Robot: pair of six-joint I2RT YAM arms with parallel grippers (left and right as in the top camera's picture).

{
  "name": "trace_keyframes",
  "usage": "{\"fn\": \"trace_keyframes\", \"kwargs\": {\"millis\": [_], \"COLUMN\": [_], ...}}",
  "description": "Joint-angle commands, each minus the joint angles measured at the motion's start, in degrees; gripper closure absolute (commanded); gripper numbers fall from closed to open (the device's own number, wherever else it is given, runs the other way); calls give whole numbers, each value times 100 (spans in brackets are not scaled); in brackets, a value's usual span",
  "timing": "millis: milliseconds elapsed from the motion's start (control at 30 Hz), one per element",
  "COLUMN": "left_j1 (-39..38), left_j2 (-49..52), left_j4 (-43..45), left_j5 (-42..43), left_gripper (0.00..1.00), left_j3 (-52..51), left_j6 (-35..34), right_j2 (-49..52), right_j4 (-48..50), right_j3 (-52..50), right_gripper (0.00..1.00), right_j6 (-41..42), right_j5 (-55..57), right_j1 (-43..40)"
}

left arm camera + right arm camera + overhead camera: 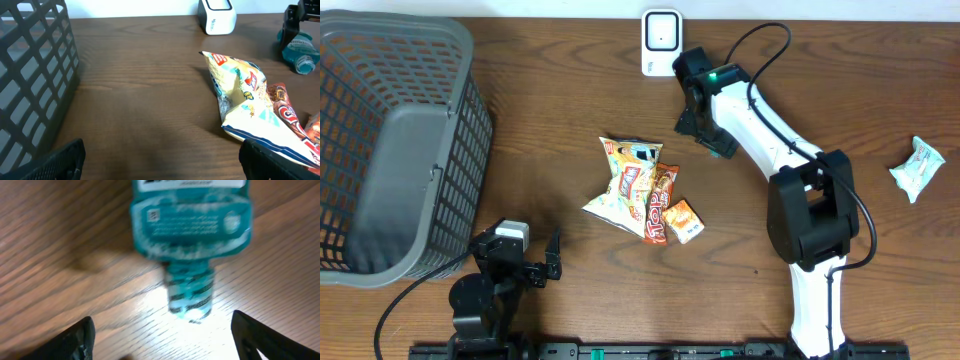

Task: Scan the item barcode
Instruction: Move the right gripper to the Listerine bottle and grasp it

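A teal mouthwash bottle (pixel 190 230) lies on the wooden table with its cap pointing at my right wrist camera. My right gripper (pixel 162 330) is open just short of the cap, its fingers on either side and nothing between them. From overhead, the right gripper (pixel 705 120) hovers over the bottle (pixel 722 147), just below the white barcode scanner (pixel 661 40). My left gripper (pixel 545 262) rests open and empty near the front edge. In its own wrist view the left gripper (pixel 162 152) faces the scanner (pixel 216 15) and the bottle (pixel 300 52) far off.
A pile of snack packets (pixel 640 190) lies mid-table; the yellow bag (pixel 245 95) is just right of the left gripper. A dark grey basket (pixel 460 170) fills the left side. A teal packet (pixel 917 168) sits at the far right.
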Motion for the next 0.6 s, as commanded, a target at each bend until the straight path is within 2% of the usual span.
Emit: {"fn": "trace_keyframes", "kwargs": {"millis": [0,267,467,567], "left_j1": [13,13,13,13], "left_j2": [-4,-4,-4,-4], "left_j4": [-136,-136,-136,-136], "left_j5": [-20,-20,-20,-20], "left_gripper": [2,2,2,2], "left_j3": [-79,-79,-79,-79], "left_j6": [-52,-52,-52,-52], "right_j2": [46,442,844,896], "right_j4": [13,269,343,315], "right_j3": [-4,-50,-50,-50], "right_gripper": [20,37,39,46], "right_j6": [-57,-55,-52,-55], "right_j5": [396,570,321,326], "right_j1": [-109,-118,-120,-120]}}
